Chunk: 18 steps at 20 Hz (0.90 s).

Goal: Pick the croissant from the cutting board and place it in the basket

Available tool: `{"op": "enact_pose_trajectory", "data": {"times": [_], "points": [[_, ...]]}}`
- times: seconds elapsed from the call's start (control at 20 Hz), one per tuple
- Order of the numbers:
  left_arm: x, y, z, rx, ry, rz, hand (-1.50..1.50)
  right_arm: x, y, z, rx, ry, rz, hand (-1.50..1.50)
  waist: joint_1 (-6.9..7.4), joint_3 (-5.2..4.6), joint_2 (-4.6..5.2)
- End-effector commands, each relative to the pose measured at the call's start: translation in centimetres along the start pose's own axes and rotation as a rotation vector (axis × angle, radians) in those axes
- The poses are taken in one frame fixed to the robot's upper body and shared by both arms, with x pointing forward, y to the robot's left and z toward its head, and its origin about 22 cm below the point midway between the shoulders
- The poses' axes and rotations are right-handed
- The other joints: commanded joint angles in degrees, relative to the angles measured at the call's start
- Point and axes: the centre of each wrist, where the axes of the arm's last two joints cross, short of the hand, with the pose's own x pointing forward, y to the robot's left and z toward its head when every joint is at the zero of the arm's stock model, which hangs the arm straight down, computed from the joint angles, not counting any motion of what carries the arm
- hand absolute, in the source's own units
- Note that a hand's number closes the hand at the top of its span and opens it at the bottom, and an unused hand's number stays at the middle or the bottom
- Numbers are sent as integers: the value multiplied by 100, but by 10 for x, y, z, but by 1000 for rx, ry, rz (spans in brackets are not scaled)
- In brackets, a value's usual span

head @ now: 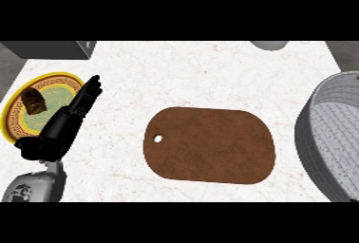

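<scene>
In the head view, the white speckled bench (196,76) carries a brown cutting board (210,144) at its middle, with a small round hole (158,138) near the board's left edge. A dark brown item (33,100) lies on a yellow-rimmed plate (49,75) at the bench's far left, on the plate's upper left part. The left hand (60,126) comes up from the lower left on its grey forearm (32,185). It is released, with straight fingers (88,92) laid across the plate's right rim, just beside the brown item and holding nothing. A grey woven basket (329,137) stands at the right edge, well apart from the plate.
</scene>
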Motion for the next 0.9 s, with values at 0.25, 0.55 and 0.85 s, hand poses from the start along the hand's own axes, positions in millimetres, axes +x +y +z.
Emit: {"op": "enact_pose_trajectory", "data": {"times": [0.25,0.55,0.85], "points": [[1,-5,-5,-7,-2,-9,0,6,-46,-83,-130,147,-184,150,46,9,-35],[5,-10,-8,-2,-6,10,0,-46,-90,-163,-120,208,-204,150,80,24,-53],[4,9,-16,22,10,-8,0,-100,-73,-183,-118,191,-190,150,-59,19,-65]]}}
